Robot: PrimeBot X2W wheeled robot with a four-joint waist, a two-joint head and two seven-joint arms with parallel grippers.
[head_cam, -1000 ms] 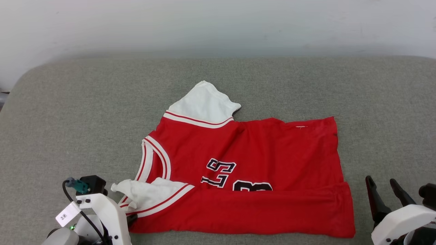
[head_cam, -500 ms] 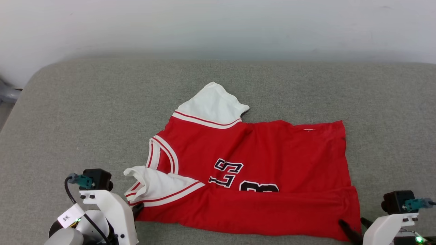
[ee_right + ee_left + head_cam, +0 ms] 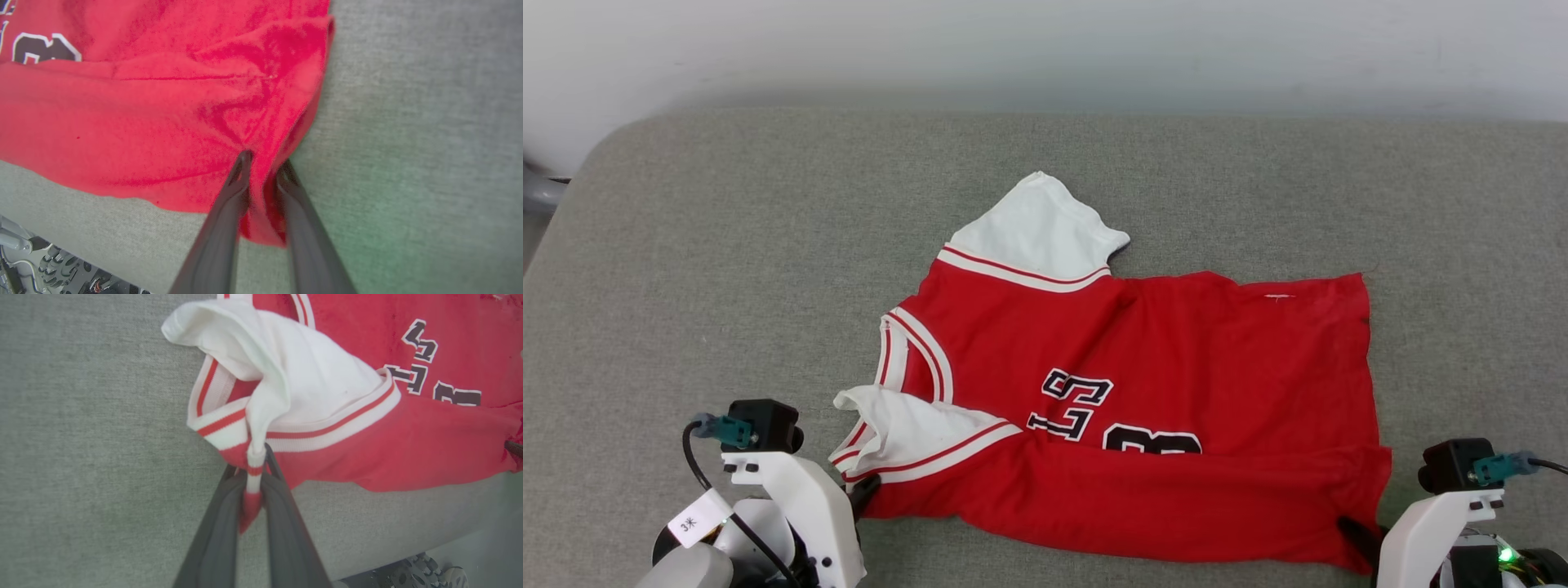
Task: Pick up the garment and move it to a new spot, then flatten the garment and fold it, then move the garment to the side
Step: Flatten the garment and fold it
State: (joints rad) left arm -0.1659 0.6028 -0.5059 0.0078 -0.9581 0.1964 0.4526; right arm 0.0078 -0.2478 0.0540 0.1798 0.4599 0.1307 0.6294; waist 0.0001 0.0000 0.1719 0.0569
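Garment (image 3: 1176,343) on grey fabric surface (image 3: 727,269)

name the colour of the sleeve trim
White with red stripes; the sleeve trim shows best in the left wrist view.

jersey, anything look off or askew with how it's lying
Yes. The jersey is not flat. Its near white sleeve is bunched and twisted where the left gripper holds it, and the near edge is folded over, hiding the lower part of the number. The far sleeve lies flat.
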